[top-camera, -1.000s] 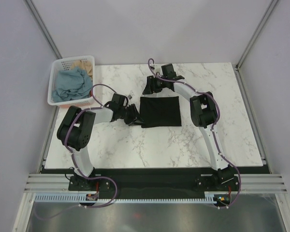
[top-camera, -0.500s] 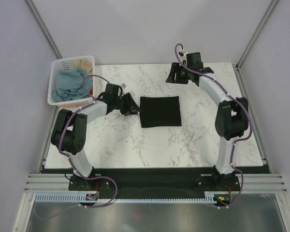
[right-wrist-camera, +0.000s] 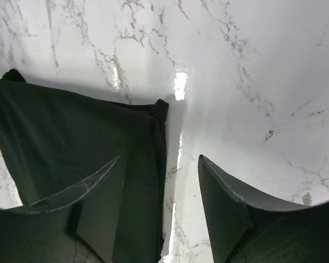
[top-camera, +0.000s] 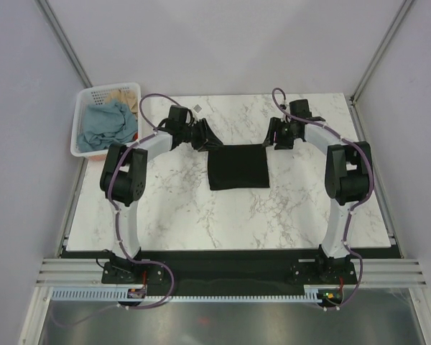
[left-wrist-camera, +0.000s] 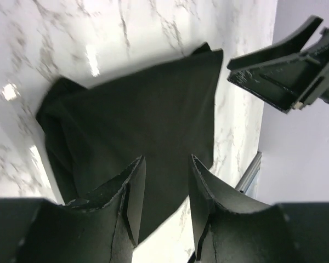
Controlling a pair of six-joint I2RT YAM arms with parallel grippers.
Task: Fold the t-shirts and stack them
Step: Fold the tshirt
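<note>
Black fabric t-shirt (top-camera: 237,167), one item, lay folded to a compact rectangle, flat on the marble worktop (top-camera: 201,215), with its far edge running between the two sets of jaws. Left jaws were parted to a middling gap and empty, poised over the shirt's far left corner with cloth showing directly beneath the gap. Right jaws were parted somewhat wider and empty, poised at the far right corner. The layered side edge lay under their gap and bare marble under their outer side. Whether either set touched the fabric could not be told. Dusty blue t-shirt (top-camera: 104,123) and tan t-shirt (top-camera: 123,95) were both crumpled and unfolded in the white slotted basket (top-camera: 100,152), well off to the outer side of the left jaws. Status, as judged: one shirt folded or nearly so, two to go. The step in hand appeared to be a final fold or tidy of the black shirt. To do it well, each set of jaws should drop straight onto its own corner and close over every layer, not the top ply alone. The right jaws would likely need to shift inward first. Both corners should then rise and travel together, level, keeping the edge taut. An uneven pull would likely skew the rectangle.
</note>
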